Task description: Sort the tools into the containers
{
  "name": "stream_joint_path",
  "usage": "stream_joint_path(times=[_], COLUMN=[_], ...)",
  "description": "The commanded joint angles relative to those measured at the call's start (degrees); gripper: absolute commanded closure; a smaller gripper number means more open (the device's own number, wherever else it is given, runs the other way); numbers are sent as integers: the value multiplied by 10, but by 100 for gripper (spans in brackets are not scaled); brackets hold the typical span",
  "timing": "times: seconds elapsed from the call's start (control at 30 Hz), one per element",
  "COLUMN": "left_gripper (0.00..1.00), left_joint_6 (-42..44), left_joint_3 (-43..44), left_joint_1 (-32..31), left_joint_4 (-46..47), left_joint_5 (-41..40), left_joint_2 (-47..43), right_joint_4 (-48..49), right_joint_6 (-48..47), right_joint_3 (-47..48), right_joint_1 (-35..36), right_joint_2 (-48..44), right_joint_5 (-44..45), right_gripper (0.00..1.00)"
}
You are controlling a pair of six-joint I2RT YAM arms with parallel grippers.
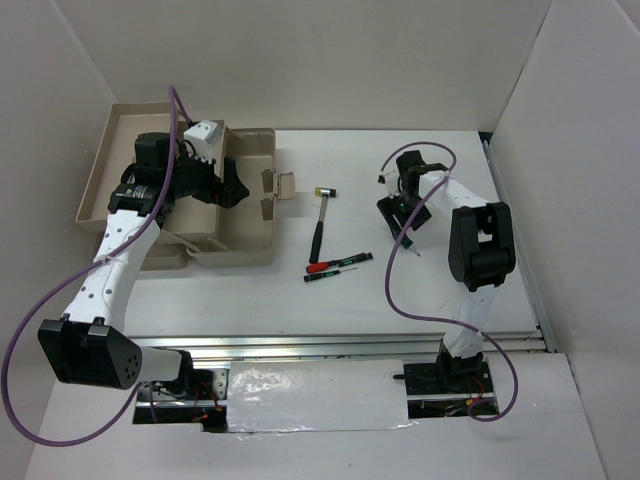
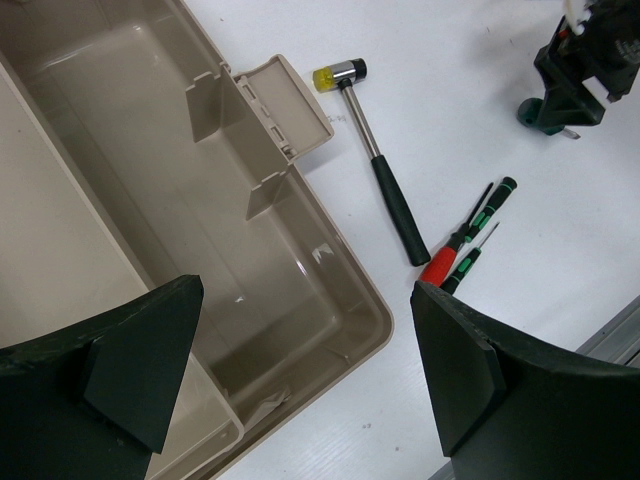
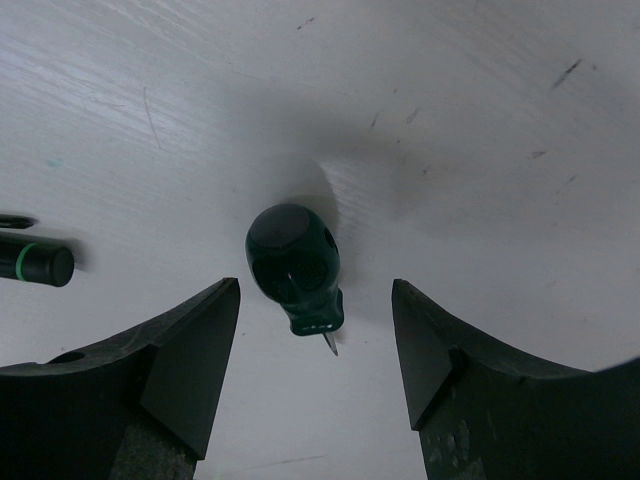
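Hovering over the deep base of the open beige toolbox (image 1: 255, 215) at the far left of the table (image 1: 450, 290), the left gripper (image 1: 232, 185) has its jaws spread wide and holds nothing. In its wrist view the box's floor and rim and some of the table lie between the fingers (image 2: 150, 360).

From that gripper in the top view, the mallet (image 1: 320, 225) lies on the table at about 3 o'clock, just past the box's latch (image 1: 280, 185). Its head points to 12 and its dark handle to 6. At about 4 o'clock lie the red-handled screwdriver (image 1: 322, 267) and a black-and-green screwdriver (image 1: 340, 272), side by side below the mallet's handle.

Further right, the right gripper (image 1: 403, 218) is lowered close to the table, jaws open and gripping nothing. In its wrist view a stubby green screwdriver (image 3: 295, 265) sits between the fingers (image 3: 200, 350), touching neither. Its rounded butt points to 12 and its short tip to about 5.
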Motion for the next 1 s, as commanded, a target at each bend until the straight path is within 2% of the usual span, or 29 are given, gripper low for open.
stream_joint_path(times=[0.0, 0.17, 0.23, 0.27, 0.33, 0.37, 0.5, 0.53, 0.6, 0.63, 0.67, 0.7, 0.77, 0.87, 0.97], left_gripper=[1, 1, 2, 3, 5, 5, 6, 6, 6, 6, 6, 6, 6, 5, 4], left_joint_6=[-21, -32, -40, -46, -57, -71, -121, -133, -160, -171, -195, -211, -257, -301, -313], left_joint_3=[-12, -21, -25, -32, -51, -58, -109, -136, -152, -159, -162, -166, -170, -161, -137], left_joint_1=[-2, -3, -6, -8, -10, -10, -28, -36, -67, -77, -92, -98, -107, -122, -133], left_joint_4=[33, 45, 52, 57, 81, 91, 164, 185, 232, 241, 263, 277, 323, 358, 360], left_joint_5=[15, 34, 38, 39, 50, 56, 102, 120, 124, 130, 132, 136, 138, 145, 145], left_joint_2=[-4, -1, 1, 1, -3, -4, -30, -34, -40, -36, -26, -21, -7, 15, 32], right_joint_4=[4, -2, -6, -8, -20, -27, -44, -37, 4, 21, 46, 115, 209, 310, 343], right_joint_6=[-10, -9, -8, -8, -6, -3, 40, 81, 135, 197, 242, 318, 385, 514, 561], right_joint_3=[7, 14, 20, 24, 32, 42, 77, 81, 86, 83, 66, 48, 6, -44, -57], right_joint_1=[2, 7, 7, 9, 11, 11, 4, 0, -5, -5, -3, 7, 30, 68, 95], right_joint_2=[22, 42, 45, 46, 43, 37, -25, -63, -96, -124, -143, -157, -197, -237, -253], right_joint_5=[1, -6, -7, -9, -23, -33, -161, -236, -313, -378, -401, -418, -441, -428, -411], right_gripper=[30, 37, 52, 66, 84, 100, 100, 100, 100, 100, 100, 100, 100, 100, 100])
